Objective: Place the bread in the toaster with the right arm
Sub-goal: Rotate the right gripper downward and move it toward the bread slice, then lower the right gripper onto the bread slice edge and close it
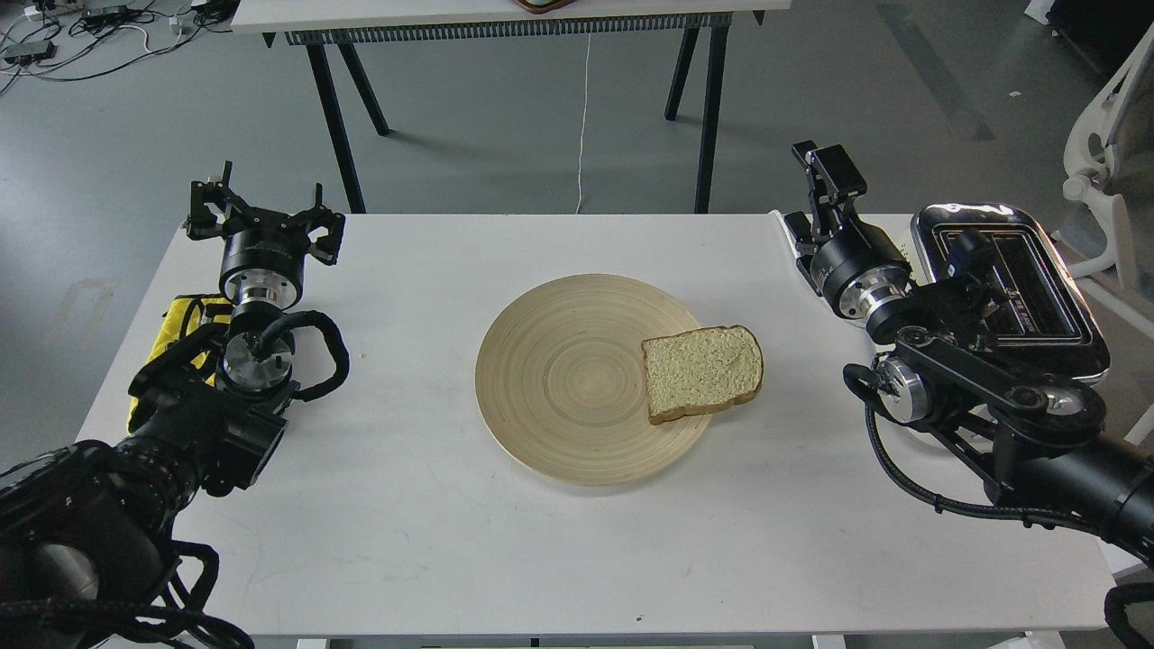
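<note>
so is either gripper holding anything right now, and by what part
Nothing is held. The bread lies on the wooden plate, apart from both arms. The left gripper is open and empty; the right gripper has nothing in it either.

Bread [702,372]: one slice, light tan crumb, darker brown crust, rounded top pointing right. Lies flat on the right edge of a round pale wooden plate [559,379], its right side overhanging the rim above the white table [433,541].

Toaster [1005,279]: chrome top, two long dark slots facing up, standing at the table's far right edge. Lower body largely hidden.

Right arm [992,379]: black, jointed, silver wrist discs, black cables. Crosses in front of the toaster; its gripper [825,180] is raised, empty, well apart from the bread.
</note>
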`<state>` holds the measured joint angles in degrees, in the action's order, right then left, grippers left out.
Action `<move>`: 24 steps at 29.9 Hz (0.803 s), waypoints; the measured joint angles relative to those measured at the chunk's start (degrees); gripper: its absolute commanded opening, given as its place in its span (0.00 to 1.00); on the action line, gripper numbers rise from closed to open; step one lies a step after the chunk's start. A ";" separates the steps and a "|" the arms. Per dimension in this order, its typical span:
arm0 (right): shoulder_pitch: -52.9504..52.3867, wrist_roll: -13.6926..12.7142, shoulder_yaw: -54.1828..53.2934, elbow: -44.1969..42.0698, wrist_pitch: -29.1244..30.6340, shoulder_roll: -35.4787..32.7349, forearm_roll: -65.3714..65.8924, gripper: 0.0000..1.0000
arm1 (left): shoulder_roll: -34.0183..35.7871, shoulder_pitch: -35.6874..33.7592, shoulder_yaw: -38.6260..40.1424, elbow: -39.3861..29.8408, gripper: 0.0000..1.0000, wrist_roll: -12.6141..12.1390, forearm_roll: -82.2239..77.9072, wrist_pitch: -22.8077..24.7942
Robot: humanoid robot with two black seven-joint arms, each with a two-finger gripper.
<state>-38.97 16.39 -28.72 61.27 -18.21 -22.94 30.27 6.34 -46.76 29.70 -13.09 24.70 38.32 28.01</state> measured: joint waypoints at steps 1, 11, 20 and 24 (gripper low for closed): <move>1.11 0.04 0.32 0.49 -0.47 -0.40 0.04 0.99 | 0.00 0.00 0.00 0.00 1.00 0.00 0.00 0.00; 7.16 0.24 2.01 1.57 -2.66 -1.68 3.10 0.99 | 0.00 0.00 0.00 0.00 1.00 0.00 0.00 0.00; 9.71 0.14 5.37 1.03 -3.64 -1.08 5.19 0.99 | -0.04 0.00 0.01 0.00 1.00 0.00 0.00 0.00; 10.29 0.14 7.09 0.85 -3.71 -0.67 5.31 0.99 | -0.03 -0.01 0.01 0.00 1.00 0.00 0.00 0.00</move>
<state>-28.68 16.53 -21.63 62.12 -21.92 -23.60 35.58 6.30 -46.77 29.71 -13.09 24.70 38.32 28.01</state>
